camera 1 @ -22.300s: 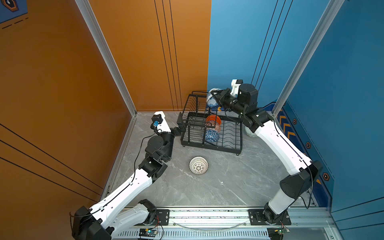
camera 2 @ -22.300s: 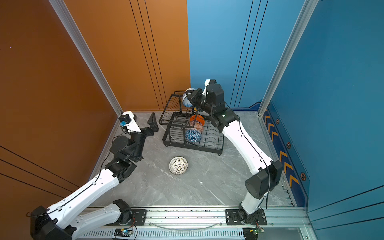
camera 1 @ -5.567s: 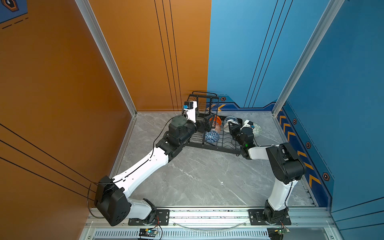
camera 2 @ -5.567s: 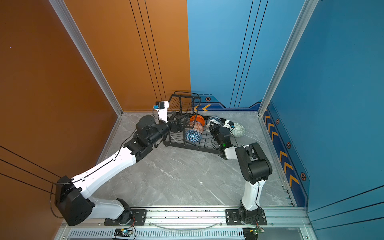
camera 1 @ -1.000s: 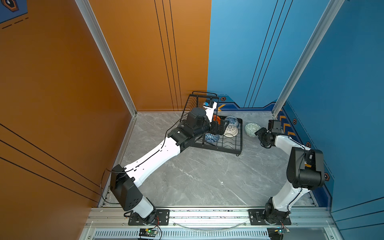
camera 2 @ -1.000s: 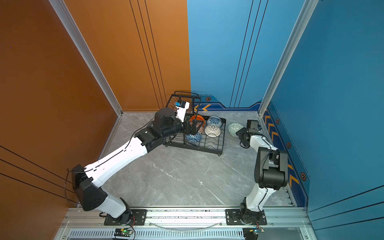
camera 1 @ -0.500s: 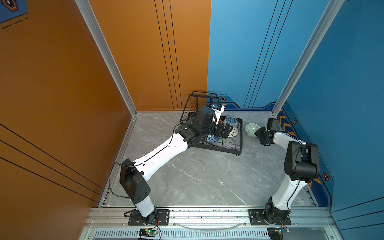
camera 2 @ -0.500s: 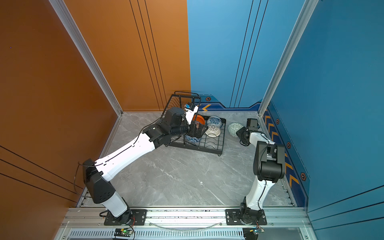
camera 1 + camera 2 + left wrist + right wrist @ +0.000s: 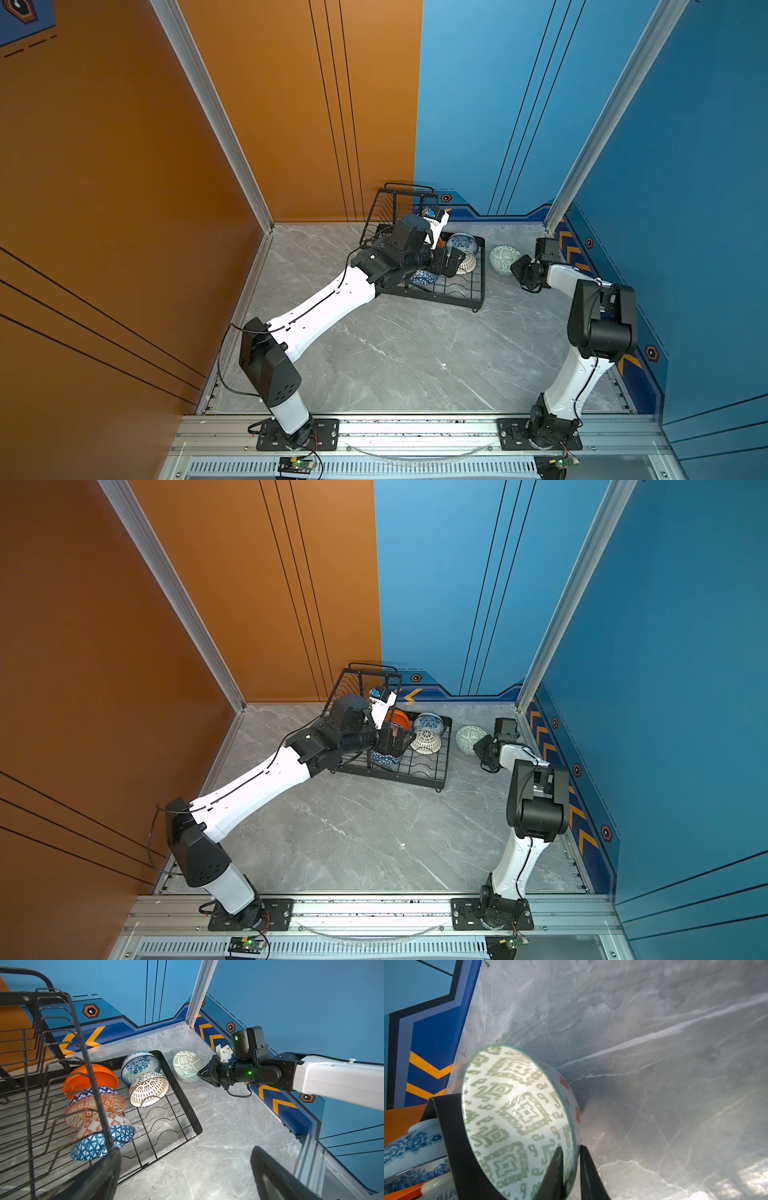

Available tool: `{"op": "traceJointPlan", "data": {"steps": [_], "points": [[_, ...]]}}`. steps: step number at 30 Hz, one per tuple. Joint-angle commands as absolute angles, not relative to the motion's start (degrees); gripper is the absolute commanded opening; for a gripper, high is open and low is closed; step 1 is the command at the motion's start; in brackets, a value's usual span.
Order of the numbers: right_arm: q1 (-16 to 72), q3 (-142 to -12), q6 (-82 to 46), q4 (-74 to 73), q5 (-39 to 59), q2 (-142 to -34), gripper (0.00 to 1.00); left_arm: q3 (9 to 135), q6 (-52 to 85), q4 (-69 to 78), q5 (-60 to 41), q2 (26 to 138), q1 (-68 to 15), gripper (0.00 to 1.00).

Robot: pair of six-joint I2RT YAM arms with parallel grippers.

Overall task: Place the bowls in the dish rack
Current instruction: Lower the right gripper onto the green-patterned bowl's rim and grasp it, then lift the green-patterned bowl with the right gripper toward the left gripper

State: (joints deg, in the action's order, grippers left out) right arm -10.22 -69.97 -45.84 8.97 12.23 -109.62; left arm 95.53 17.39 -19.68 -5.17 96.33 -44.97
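Your right gripper [image 9: 571, 1167] is clamped on the rim of the green bowl [image 9: 512, 1109]. Only the right wrist view shows you that: one finger [image 9: 553, 1174] sits inside the bowl and its partner lies against the outer wall. The same view shows orange marks on the bowl's outside. The rack [image 9: 450, 1126] rim passes just behind it, and the floral bowl [image 9: 411, 1147] is beyond.

In a top view the green bowl [image 9: 504, 258] stands upright on the table [image 9: 415, 353]. It is outside the rack [image 9: 482, 286], just beside its right edge. The right gripper [image 9: 516, 268] meets it there, but you cannot read the jaws at that size.

The left wrist view gives you the rack's load. The orange bowl [image 9: 91, 1076], orange-white bowl [image 9: 95, 1107] and triangle bowl [image 9: 99, 1142] stand in one row of slots. The floral bowl [image 9: 140, 1066] and dotted bowl [image 9: 148, 1088] stand in a second row, nearer the green bowl [image 9: 186, 1065]. In both top views your left arm covers most of the first row. The orange bowl [image 9: 399, 717] and triangle bowl [image 9: 384, 759] peek out on either side of it.

Your left gripper [image 9: 186, 1152] is spread wide and holds nothing. In a top view the left gripper [image 9: 395, 739] hangs over the rack's lower tier, near the dotted bowl [image 9: 426, 741].
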Motion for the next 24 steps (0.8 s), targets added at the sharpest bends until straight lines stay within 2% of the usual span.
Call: {"op": "traceJointPlan", "data": {"steps": [1, 6, 13, 19, 24], "points": [[-10.6, -70.2, -45.3, 9.7, 13.7, -110.9, 0.13, 97.5, 17.1, -20.8, -4.3, 96.9, -45.2, 0.98], [-10.8, -69.4, -45.6, 8.6, 14.0, -110.0, 0.00, 97.1, 17.7, -20.8, -3.7, 96.5, -44.9, 0.98], [-11.3, -68.1, -45.3, 8.4, 13.1, -105.9, 0.00, 96.9, 18.0, -20.8, -3.7, 96.0, -44.8, 0.98], [-10.9, -66.9, -44.5, 9.2, 11.7, -97.4, 0.00, 97.5, 18.7, -20.8, -3.5, 95.2, -44.3, 0.98], [-6.8, -69.6, -40.6, 14.2, 7.0, -89.6, 0.00, 96.1, 19.9, -20.8, -1.3, 92.8, -43.1, 0.98]]}}
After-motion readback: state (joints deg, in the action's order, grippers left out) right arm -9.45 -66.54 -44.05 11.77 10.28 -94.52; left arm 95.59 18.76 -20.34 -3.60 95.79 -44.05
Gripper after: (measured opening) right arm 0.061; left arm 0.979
